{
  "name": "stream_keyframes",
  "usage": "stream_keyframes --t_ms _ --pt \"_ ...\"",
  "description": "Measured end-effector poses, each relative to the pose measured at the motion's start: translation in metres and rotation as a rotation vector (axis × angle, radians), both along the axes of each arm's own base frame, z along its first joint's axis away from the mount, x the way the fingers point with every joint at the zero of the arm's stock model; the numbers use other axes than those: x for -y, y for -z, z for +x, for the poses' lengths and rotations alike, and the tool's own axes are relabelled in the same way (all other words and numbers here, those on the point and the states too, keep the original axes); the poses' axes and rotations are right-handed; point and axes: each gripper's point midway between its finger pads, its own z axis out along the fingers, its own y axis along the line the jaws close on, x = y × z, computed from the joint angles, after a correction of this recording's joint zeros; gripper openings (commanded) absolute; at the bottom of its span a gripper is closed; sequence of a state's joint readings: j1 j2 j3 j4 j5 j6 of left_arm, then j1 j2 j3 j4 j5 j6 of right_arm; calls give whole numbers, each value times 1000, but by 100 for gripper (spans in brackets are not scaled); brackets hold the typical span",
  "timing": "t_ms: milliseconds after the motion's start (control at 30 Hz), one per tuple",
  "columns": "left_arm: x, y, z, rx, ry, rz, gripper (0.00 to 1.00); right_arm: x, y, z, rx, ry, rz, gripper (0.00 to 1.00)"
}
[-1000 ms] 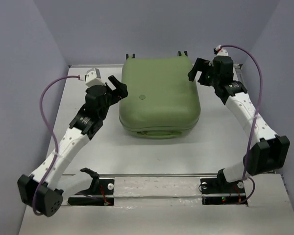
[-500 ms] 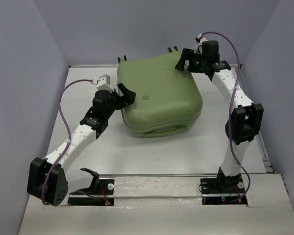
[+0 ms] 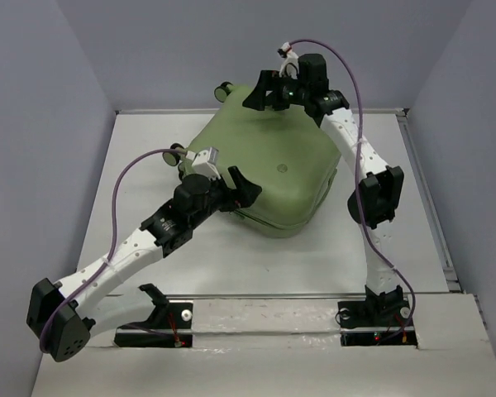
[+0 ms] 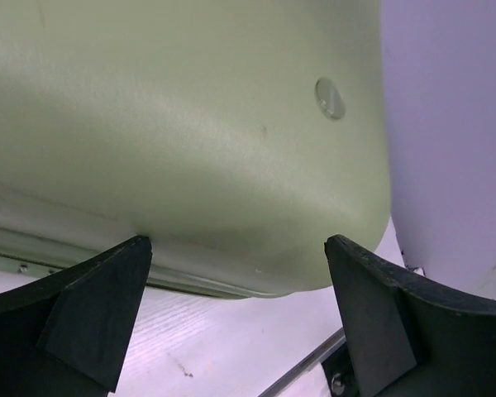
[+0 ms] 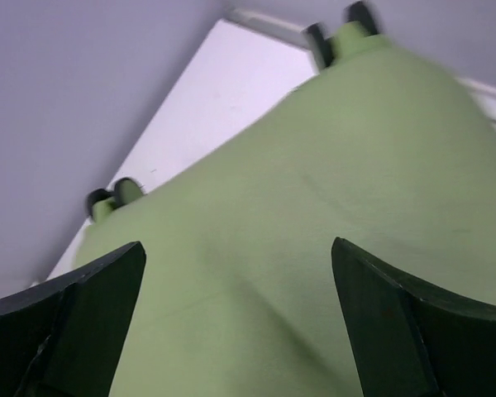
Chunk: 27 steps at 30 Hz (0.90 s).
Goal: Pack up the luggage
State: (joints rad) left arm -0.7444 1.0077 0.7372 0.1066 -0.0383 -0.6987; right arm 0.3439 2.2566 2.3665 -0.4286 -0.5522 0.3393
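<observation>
Luggage [image 3: 274, 184] rotated, far corner behind right tool [image 3: 261, 93]

Luggage [image 3: 281, 169] lies skewed across mid-table [image 3: 231, 265] and blocks the centre. Open lanes: the near strip, the left side, the far right corner. Right arm [image 3: 376, 194] crowds the luggage's right flank. The gap to the back wall [image 3: 190, 50] looks narrow, but depth is unclear.

I see the luggage [image 3: 264, 178], a light-green hard-shell case, lying closed on the white table [image 3: 231, 265], turned cornerwise. Its round emblem [image 3: 283, 168] faces up, and its caster wheels [image 3: 225, 89] point far-left.
</observation>
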Motion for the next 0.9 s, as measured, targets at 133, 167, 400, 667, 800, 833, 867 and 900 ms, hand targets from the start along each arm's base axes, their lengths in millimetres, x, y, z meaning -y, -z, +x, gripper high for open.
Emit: stream_keyframes --t_ms 133,167,400,667,800,833,867,900 --pt "1 -45 20 59 -37 -27 99 -43 -16 -39 -32 -116 36 100" --pt "-1 -56 24 79 -48 -38 99 -46 -21 -46 -39 -132 44 100" --pt "-22 -91 25 142 -101 -73 99 19 -97 -81 89 -52 39 55" --pt "-41 -41 -29 92 -23 -108 98 135 -70 -271 263 211 7 7" --pt "-44 23 -57 -28 20 -86 88 166 22 -286 161 378 -21 14" --pt "-45 38 -64 -64 29 -76 86 170 46 -285 107 401 -49 20" --pt "-44 48 -68 -87 36 -74 86 176 78 -286 35 434 -84 24" --pt "-42 58 -72 -111 46 -74 86 179 104 -287 -26 451 -121 30"
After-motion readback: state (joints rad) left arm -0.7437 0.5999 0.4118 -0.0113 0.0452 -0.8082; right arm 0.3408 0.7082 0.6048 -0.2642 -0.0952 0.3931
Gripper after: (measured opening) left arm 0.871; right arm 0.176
